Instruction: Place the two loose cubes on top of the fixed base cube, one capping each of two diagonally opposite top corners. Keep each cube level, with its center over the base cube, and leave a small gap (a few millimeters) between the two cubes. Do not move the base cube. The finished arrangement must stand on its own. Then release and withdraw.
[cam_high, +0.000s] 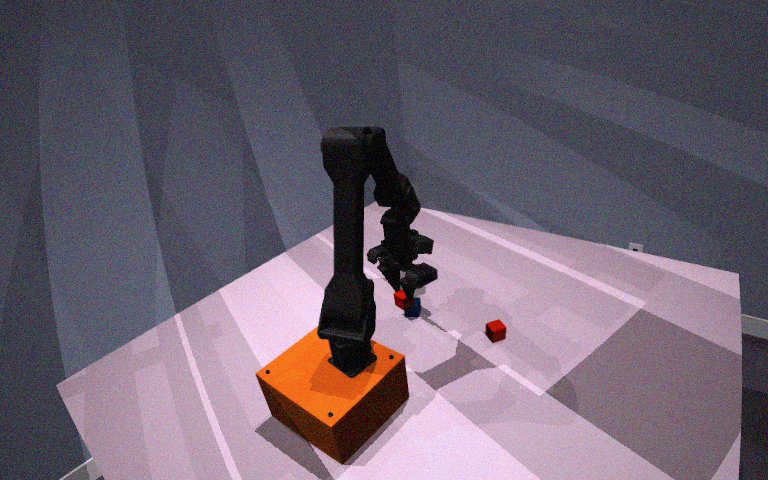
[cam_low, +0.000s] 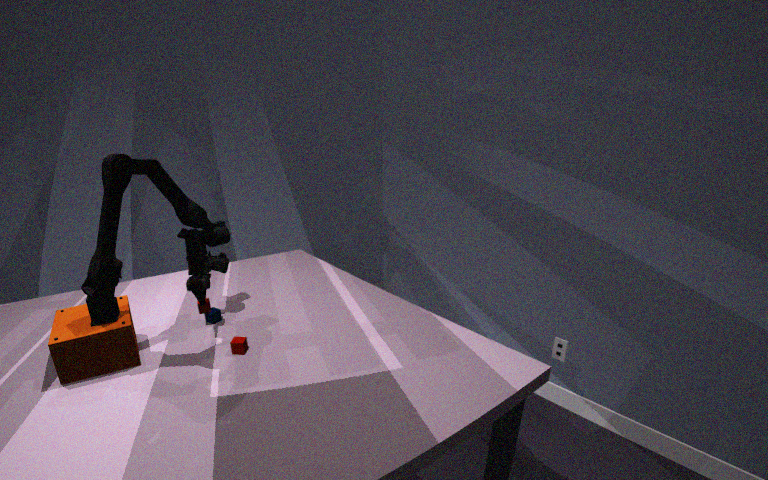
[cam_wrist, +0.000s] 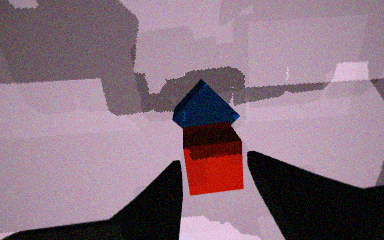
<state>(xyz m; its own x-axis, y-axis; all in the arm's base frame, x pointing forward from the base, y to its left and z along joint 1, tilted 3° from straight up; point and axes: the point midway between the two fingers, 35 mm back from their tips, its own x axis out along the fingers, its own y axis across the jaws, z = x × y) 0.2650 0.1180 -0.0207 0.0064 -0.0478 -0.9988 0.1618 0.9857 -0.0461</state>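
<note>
The pincer (cam_wrist: 214, 172) is standing released, its fingers flanking, with slivers of daylight, a red cube (cam_wrist: 214, 165) sitting level on the blue base cube (cam_wrist: 204, 107) (turned corner-on toward the wrist camera) mid-worktop (cam_high: 594, 362). The second red cube (cam_high: 495, 330) is lying well apart, toward the worktop's right edge.

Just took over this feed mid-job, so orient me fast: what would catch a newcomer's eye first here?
The black arm rising from its orange mount block, bent down over the table's middle. Under it, the gripper is open, with gaps showing on both sides of a red cube that sits on one corner of the blue base cube. The second red cube lies alone on the table, off to the side.
</note>
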